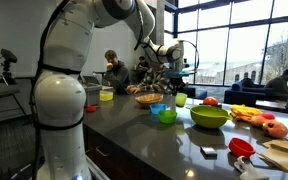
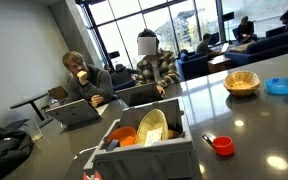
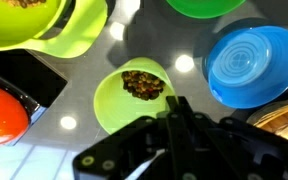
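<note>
Small lime-green plastic cup of brown bits [image 3: 134,92]: just up-left of gripper [image 3: 178,104], wrist view.
Fingers pinched together, most likely on the cup's rim; round blue plastic bowl [image 3: 252,65] upper right.

no words to read anywhere, no label on the green cup [image 3: 134,95], no numbers on the blue bowl [image 3: 252,65], no signs

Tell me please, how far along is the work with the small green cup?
Done: the small green cup already holds brown bits. In hand: the gripper hovers over the table, jaws shut, most likely on the cup's rim. Left: anything after the grasp; the cup is between the blue bowl and the orange thing.
</note>
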Motion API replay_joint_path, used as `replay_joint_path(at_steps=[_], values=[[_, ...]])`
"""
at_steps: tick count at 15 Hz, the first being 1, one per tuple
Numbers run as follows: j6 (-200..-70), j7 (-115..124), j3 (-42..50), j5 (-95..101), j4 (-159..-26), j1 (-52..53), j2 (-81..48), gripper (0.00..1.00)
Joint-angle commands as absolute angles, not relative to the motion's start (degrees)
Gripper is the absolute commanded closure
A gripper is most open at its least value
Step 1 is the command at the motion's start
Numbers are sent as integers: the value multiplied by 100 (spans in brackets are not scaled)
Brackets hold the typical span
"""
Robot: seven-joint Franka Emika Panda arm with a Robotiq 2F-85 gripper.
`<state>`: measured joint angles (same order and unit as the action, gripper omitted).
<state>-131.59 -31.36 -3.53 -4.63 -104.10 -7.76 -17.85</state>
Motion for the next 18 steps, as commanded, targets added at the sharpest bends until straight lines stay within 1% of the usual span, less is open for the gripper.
replay_joint_path(at_steps=[1,10,18], values=[[-13333,-3335,-350,-930,-10726,-937,-1402,99],[-13604,-3629,-144,-1951,-11169,-1167,-962,99],[-13666,-3626,193,-2018,-11182,-1271,-924,99]])
